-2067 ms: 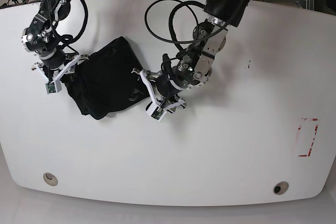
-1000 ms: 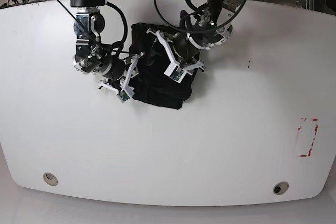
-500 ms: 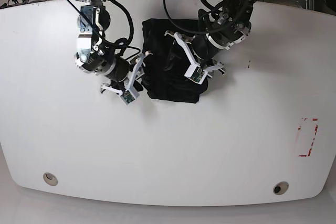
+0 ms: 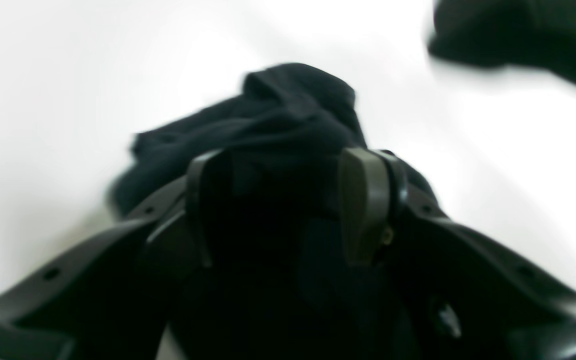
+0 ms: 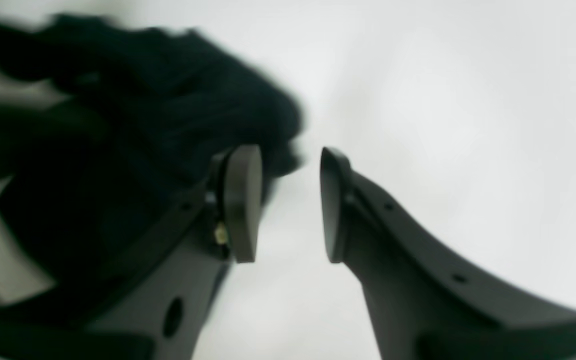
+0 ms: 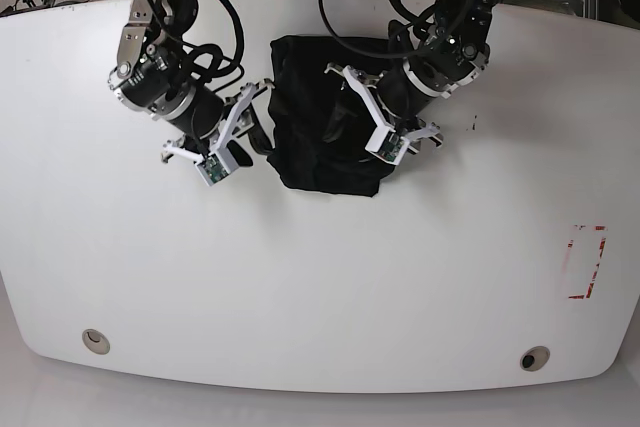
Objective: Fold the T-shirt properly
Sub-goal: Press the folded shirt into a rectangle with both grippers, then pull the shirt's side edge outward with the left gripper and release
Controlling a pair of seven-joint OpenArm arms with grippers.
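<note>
The black T-shirt (image 6: 312, 152) lies bunched in a rough rectangle at the table's back middle. My left gripper (image 6: 352, 112) hangs above its right half. In the left wrist view the cloth (image 4: 293, 110) fills the gap between the fingers (image 4: 368, 200), but the left gripper (image 4: 285, 200) is part open. My right gripper (image 6: 255, 129) stands just off the shirt's left edge. In the right wrist view the right gripper (image 5: 285, 200) is open with only white table in the gap, and the T-shirt (image 5: 168, 100) lies to the left, behind the left finger (image 5: 240, 200).
The white table (image 6: 320, 277) stretches wide in front of the shirt. A red-outlined mark (image 6: 585, 262) sits near the right edge. Two round holes (image 6: 95, 340) (image 6: 533, 358) lie near the front edge. Cables hang behind both arms.
Both arms carried the shirt from the table's left to the back middle. In the last half second the right gripper drew back left off the shirt's edge, and the left one rose above it.
</note>
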